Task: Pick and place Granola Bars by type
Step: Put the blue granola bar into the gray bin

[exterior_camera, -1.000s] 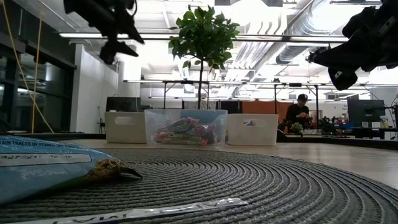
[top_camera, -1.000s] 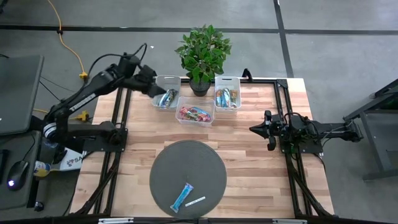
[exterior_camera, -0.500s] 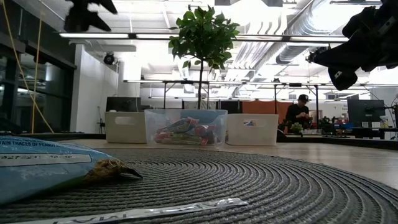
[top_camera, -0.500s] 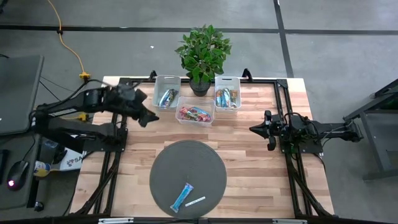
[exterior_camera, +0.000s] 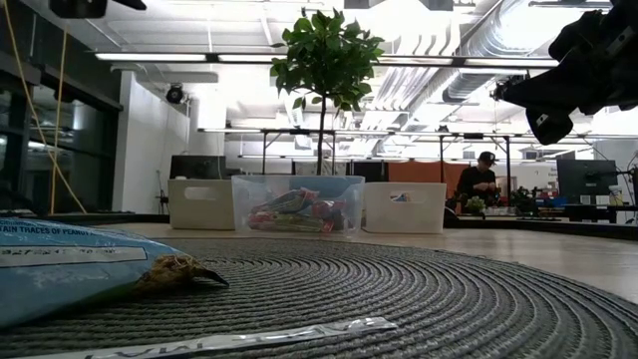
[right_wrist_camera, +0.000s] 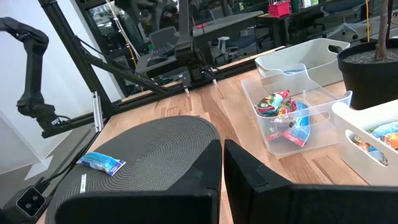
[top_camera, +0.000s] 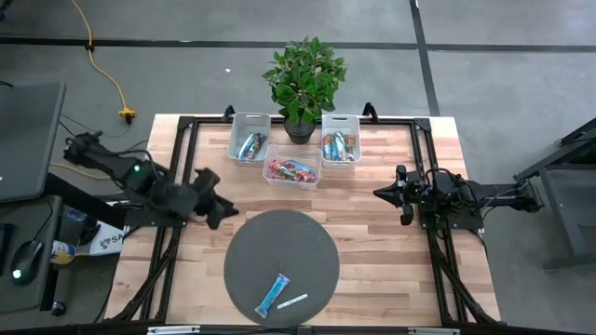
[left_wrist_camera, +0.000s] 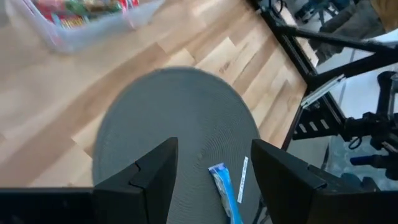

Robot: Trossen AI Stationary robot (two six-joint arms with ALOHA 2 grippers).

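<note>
One light blue granola bar (top_camera: 273, 294) lies flat on the round grey mat (top_camera: 279, 244), next to a thin white strip (top_camera: 292, 301). It also shows in the left wrist view as the blue bar (left_wrist_camera: 224, 186), in the low view as the blue bar (exterior_camera: 60, 269), and in the right wrist view as the blue bar (right_wrist_camera: 102, 163). More bars lie in three bins at the far edge: left bin (top_camera: 250, 140), middle bin (top_camera: 291, 170), right bin (top_camera: 340, 141). My left gripper (top_camera: 214, 203) (left_wrist_camera: 214, 155) is open and empty, by the mat's far-left rim. My right gripper (top_camera: 399, 195) (right_wrist_camera: 222, 155) waits shut at the table's right side.
A potted plant (top_camera: 304, 79) stands between the far bins. Black frame rails run along the table's left and right sides (top_camera: 428, 167). Bare wood shows between the mat and the bins. A person (exterior_camera: 483, 179) sits far off in the room behind.
My left gripper has drawn back from above the left far bin, swinging toward the table's near-left side, and now stands by the mat's far-left rim. The bar on the mat and my right arm have kept still.
</note>
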